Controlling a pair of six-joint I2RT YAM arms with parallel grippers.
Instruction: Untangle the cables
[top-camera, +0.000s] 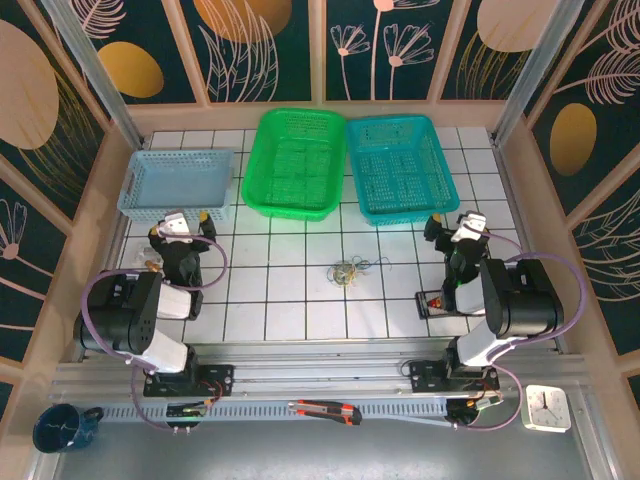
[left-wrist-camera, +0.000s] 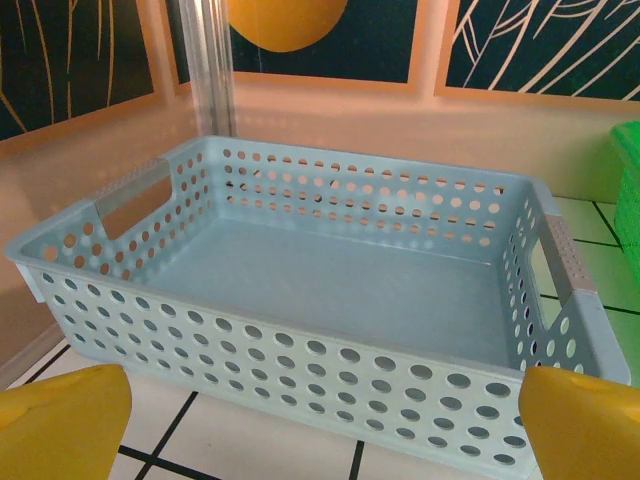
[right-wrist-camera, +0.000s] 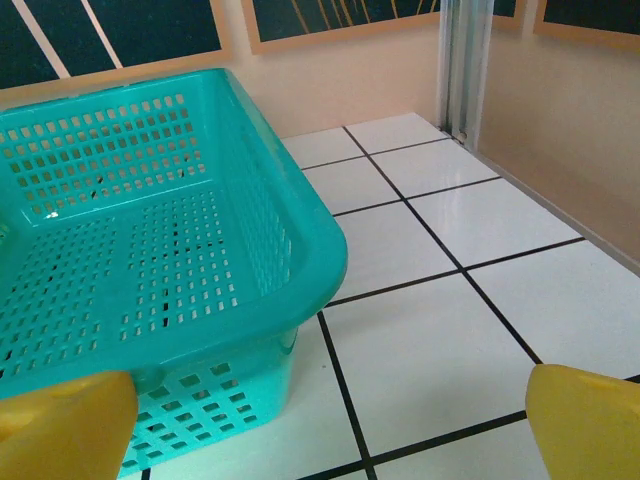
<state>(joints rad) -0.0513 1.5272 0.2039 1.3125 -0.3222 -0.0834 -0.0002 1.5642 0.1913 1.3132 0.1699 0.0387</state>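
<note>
The cables (top-camera: 350, 270) lie in a small tangled heap of yellowish-green, blue and whitish loops on the white tiled table (top-camera: 300, 300), midway between the two arms. My left gripper (top-camera: 178, 228) rests at the table's left side, well away from the heap, open with nothing between its yellow fingers (left-wrist-camera: 62, 425). It faces the pale blue basket (left-wrist-camera: 320, 290). My right gripper (top-camera: 465, 230) rests at the right side, open and empty as well. One yellow fingertip (right-wrist-camera: 585, 425) shows beside the teal basket (right-wrist-camera: 150, 250).
Three baskets stand along the back: pale blue (top-camera: 180, 183), green (top-camera: 295, 160), teal (top-camera: 403, 165). A small dark object with red (top-camera: 432, 299) lies near the right arm. On the front rail lie a red-and-black tool (top-camera: 325, 410), a clock (top-camera: 547, 407) and a blue mug (top-camera: 62, 427).
</note>
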